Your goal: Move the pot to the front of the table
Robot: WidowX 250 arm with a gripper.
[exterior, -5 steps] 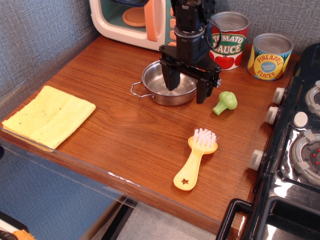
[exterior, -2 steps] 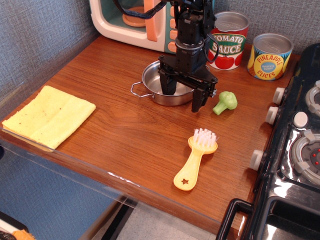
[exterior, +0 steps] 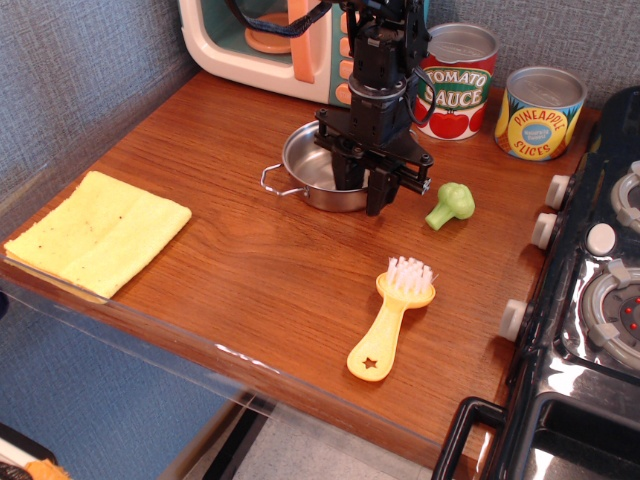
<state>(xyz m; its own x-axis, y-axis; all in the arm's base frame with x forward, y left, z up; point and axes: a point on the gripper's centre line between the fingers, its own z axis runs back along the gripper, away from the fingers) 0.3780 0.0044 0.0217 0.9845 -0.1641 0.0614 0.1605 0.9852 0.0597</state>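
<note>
On the left, near the table's (exterior: 250, 280) front edge, lies a folded yellow cloth (exterior: 95, 232), well apart from everything else. Farther right and toward the back sits the pot (exterior: 312, 177), one wire handle pointing left, close in front of the toy microwave (exterior: 270, 40). The gripper (exterior: 363, 180) stands over the pot's right rim with its jaws drawn narrow, one finger inside the bowl and one outside, so they appear to pinch the wall; whether the pinch is firm I cannot tell. Just right of it rests a green broccoli (exterior: 451, 203), and behind stand the tomato sauce can (exterior: 455, 82) and the pineapple can (exterior: 540, 112). Nearer the front lies a yellow brush (exterior: 392, 315), with the black stove (exterior: 590, 300) at the far right. Held by one side only, the shiny pot could tilt or slip out, and a pull toward the front might drag it into the brush.
</note>
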